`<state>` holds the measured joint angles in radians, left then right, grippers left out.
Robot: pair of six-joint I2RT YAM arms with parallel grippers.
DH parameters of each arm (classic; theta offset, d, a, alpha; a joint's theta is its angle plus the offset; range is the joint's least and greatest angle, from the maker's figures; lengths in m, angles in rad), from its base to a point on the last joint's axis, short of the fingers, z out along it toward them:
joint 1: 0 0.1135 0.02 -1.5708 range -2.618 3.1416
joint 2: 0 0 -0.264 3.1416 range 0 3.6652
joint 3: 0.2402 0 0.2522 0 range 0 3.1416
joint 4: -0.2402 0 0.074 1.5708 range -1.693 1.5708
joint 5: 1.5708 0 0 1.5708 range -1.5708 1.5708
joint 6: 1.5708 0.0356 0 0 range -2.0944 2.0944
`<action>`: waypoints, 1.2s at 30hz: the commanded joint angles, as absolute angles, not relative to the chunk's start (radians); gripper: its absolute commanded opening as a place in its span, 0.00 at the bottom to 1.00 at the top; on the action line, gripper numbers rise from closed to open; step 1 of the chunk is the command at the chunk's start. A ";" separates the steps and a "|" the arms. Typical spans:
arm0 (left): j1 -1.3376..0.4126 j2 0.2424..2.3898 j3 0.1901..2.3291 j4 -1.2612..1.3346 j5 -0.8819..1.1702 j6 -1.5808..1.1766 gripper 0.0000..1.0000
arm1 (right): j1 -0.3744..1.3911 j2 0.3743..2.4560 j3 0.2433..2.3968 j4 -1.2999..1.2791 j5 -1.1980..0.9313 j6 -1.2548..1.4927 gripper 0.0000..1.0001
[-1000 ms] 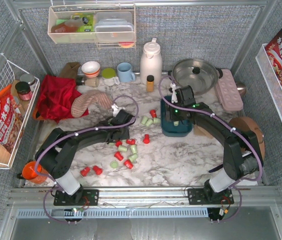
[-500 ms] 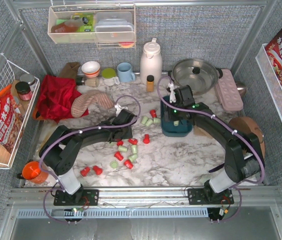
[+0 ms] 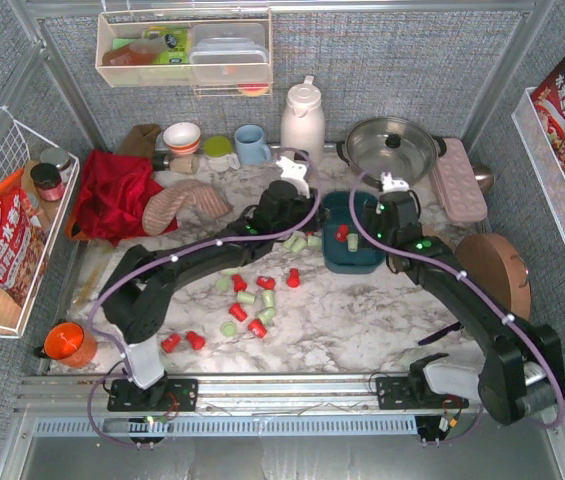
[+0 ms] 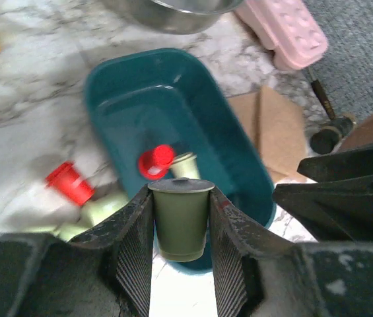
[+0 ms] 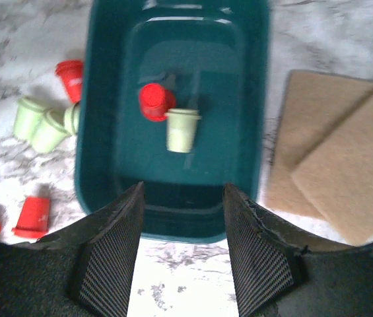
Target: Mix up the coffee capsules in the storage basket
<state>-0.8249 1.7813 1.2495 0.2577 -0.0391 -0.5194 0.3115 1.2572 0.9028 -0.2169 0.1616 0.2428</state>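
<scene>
The dark teal storage basket (image 3: pixel 334 262) stands right of the table's centre and holds one red capsule (image 3: pixel 342 232) and one pale green capsule (image 3: pixel 353 242). My left gripper (image 3: pixel 302 212) is at the basket's left side. In the left wrist view it (image 4: pixel 181 198) is shut on a green capsule (image 4: pixel 181 221), held upright above the basket's near rim (image 4: pixel 252 218). My right gripper (image 3: pixel 390 215) is by the basket's right side. In the right wrist view it (image 5: pixel 183 198) is open and empty over the basket's near end (image 5: pixel 173 224). Several red (image 3: pixel 293 277) and green (image 3: pixel 265 297) capsules lie loose on the marble.
A steel pot (image 3: pixel 392 148), pink tray (image 3: pixel 459 180), white thermos (image 3: pixel 302 118) and amber bottle (image 3: pixel 301 166) stand behind the basket. Brown pads (image 5: pixel 335 158) lie right of it. A red cloth (image 3: pixel 114 195) lies far left and an orange cup (image 3: pixel 67 343) near left.
My left arm has swung from the loose capsules to the basket's left side, carrying a green capsule. My right gripper has pulled off the basket to the right, uncovering its contents.
</scene>
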 commanded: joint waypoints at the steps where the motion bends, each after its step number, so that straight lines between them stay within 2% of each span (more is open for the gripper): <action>1: -0.856 1.886 1.333 0.396 0.060 -0.488 0.39 | 0.273 1.164 0.836 -0.114 0.296 0.320 0.55; 4: -0.885 1.956 1.391 0.367 0.037 -0.486 0.45 | 0.240 1.102 0.788 -0.074 0.301 0.351 0.55; 8: -0.902 2.021 1.436 0.297 -0.032 -0.492 0.59 | 0.219 1.074 0.769 -0.057 0.279 0.366 0.57; 13: -0.904 1.926 1.354 0.262 -0.171 -0.507 0.70 | 0.209 1.098 0.786 -0.076 0.228 0.371 0.57; 17: -0.905 1.763 1.226 0.121 -0.365 -0.589 0.66 | 0.206 1.117 0.804 -0.088 0.178 0.365 0.57; 21: -0.905 1.597 1.089 -0.167 -0.492 -0.726 0.60 | 0.206 1.147 0.827 -0.107 0.142 0.365 0.57; 28: -0.902 1.348 0.839 -0.450 -0.552 -0.952 0.60 | 0.206 1.155 0.827 -0.095 0.115 0.368 0.57; 36: -0.831 1.187 0.678 -0.446 -0.486 -0.942 0.46 | 0.206 1.170 0.831 -0.089 0.079 0.371 0.57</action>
